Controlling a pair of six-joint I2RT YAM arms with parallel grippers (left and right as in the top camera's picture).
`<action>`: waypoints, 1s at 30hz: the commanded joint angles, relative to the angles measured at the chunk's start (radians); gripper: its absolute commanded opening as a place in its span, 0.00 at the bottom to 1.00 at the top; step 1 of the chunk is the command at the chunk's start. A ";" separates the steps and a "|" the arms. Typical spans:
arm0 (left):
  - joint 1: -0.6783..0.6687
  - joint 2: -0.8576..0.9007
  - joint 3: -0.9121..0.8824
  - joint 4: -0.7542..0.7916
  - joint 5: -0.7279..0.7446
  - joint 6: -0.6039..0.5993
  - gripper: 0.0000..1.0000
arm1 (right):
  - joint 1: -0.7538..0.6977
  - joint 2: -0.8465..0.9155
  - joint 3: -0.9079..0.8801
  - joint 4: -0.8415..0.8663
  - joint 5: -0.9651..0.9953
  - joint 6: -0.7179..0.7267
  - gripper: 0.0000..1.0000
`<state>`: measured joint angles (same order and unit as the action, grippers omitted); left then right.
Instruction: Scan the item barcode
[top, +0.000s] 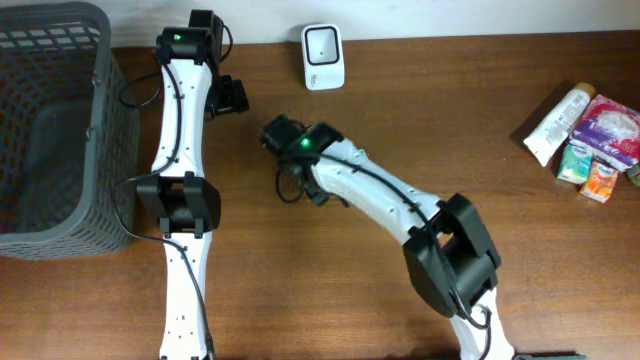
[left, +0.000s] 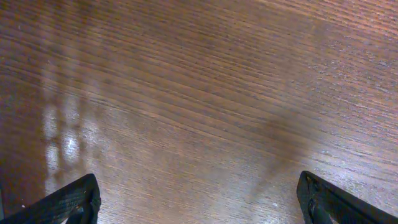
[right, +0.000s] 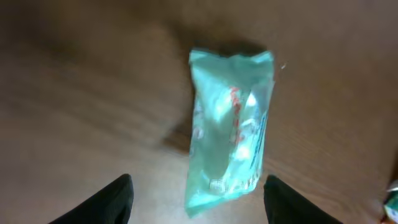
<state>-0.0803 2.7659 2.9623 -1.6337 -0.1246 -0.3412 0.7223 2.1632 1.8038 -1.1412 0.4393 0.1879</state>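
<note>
A teal plastic packet (right: 230, 124) with red print lies blurred on the wooden table in the right wrist view. My right gripper (right: 198, 186) is open just above the packet's near end, with a gap on each side of it. From overhead the right gripper (top: 285, 135) covers the packet. The white barcode scanner (top: 323, 55) stands at the back edge, beyond that gripper. My left gripper (top: 228, 95) is open wide over bare wood, and the left wrist view of the left gripper (left: 198, 186) shows nothing between its fingers.
A grey mesh basket (top: 50, 130) fills the left end of the table. At the far right lies a white tube (top: 556, 122) beside a pile of small colourful packets (top: 603, 145).
</note>
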 joint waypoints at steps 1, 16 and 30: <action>0.000 -0.034 -0.003 0.001 -0.011 -0.010 0.99 | -0.003 0.011 -0.109 0.087 0.173 0.074 0.64; 0.000 -0.034 -0.003 0.001 -0.011 -0.010 0.99 | -0.043 0.024 -0.332 0.325 -0.025 0.037 0.19; 0.000 -0.034 -0.003 0.001 -0.011 -0.010 0.99 | -0.632 0.064 -0.153 0.066 -1.533 -0.356 0.20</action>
<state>-0.0803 2.7659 2.9623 -1.6333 -0.1246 -0.3412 0.1360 2.1857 1.7374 -1.0977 -0.8448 -0.1131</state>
